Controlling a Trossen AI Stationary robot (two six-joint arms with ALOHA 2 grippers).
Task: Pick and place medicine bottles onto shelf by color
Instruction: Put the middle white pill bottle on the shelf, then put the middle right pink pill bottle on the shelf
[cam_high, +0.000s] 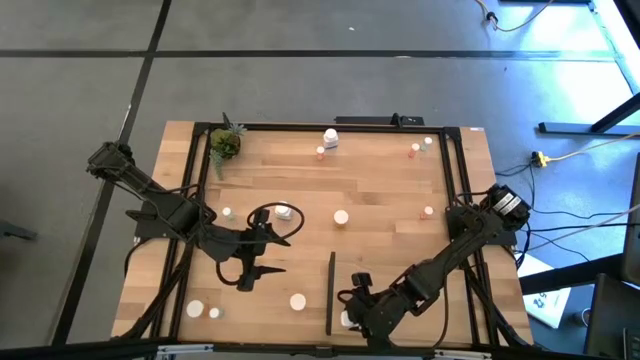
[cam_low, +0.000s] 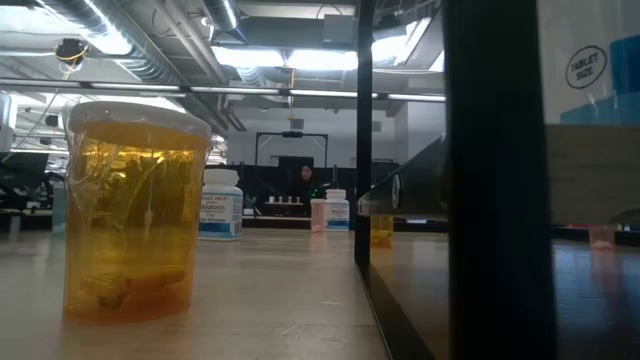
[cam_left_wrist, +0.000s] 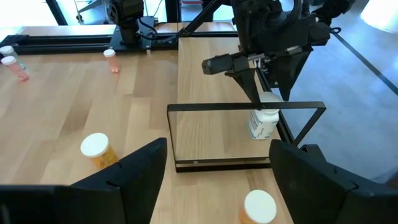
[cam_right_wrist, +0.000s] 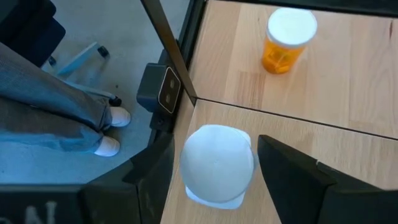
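Right gripper (cam_right_wrist: 217, 165) was down over a white-capped white medicine bottle (cam_right_wrist: 216, 163) on the light-wood shelf's (cam_high: 400, 262) near left corner
Jaws straddled it, contact unclear; left gripper (cam_high: 262, 250) hung unclenched at table centre-left

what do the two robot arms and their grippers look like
Both arms are matte black and jointed, built from chunky segments. The left arm carries a looping black cable near its wrist, ending in the left gripper with tapered black fingers. The right arm ends in the right gripper, whose fingers are broad, flat black wedges.
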